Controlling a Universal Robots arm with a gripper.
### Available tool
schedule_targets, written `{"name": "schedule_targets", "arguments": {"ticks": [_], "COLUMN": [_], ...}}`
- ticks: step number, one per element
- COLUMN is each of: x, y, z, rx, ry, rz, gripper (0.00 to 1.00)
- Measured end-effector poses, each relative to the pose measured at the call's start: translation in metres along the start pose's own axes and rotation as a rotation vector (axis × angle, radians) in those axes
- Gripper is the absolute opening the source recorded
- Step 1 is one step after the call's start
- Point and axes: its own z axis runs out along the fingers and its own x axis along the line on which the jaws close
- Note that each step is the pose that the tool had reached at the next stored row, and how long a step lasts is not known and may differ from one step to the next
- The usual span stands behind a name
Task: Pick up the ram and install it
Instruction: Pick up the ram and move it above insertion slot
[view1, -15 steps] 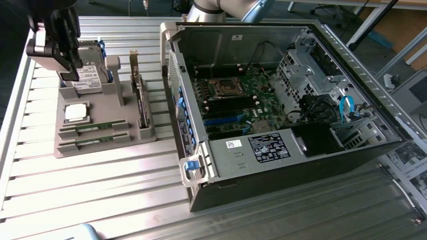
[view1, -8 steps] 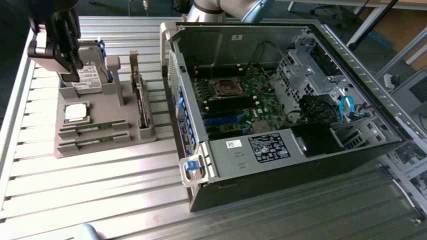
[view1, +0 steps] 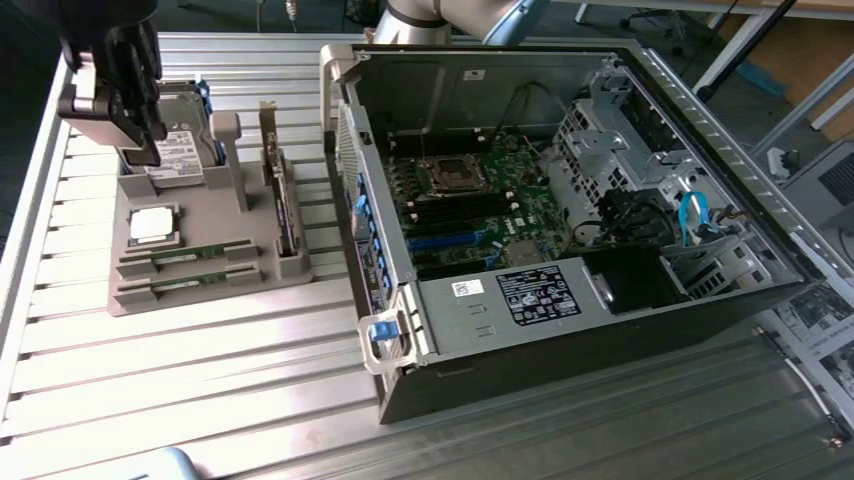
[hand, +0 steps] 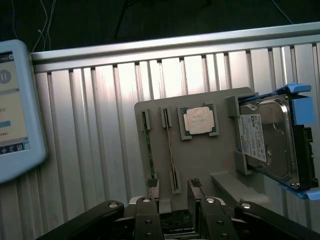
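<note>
The end effector (hand: 173, 192) hangs released and empty over the grey holder (view1: 220, 225) on the table (view1: 160, 400). In the exterior view the ram (view1: 187, 258) lies slotted at its 6 o'clock, long axis running 9 to 3.

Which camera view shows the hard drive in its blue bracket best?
The wrist view: the hard drive shows its broad face, with the white label and the blue bracket plain to see. In the exterior view it stands upright in the gray holder, and the gripper in front hides part of it.
</note>
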Motion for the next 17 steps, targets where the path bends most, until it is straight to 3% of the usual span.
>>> {"name": "schedule_targets", "arguments": {"ticks": [17], "x": [-0.0001], "y": [-0.0002], "z": [0.0052], "rx": [0.0001], "ry": [0.0005], "rz": [-0.014], "gripper": [0.36]}}
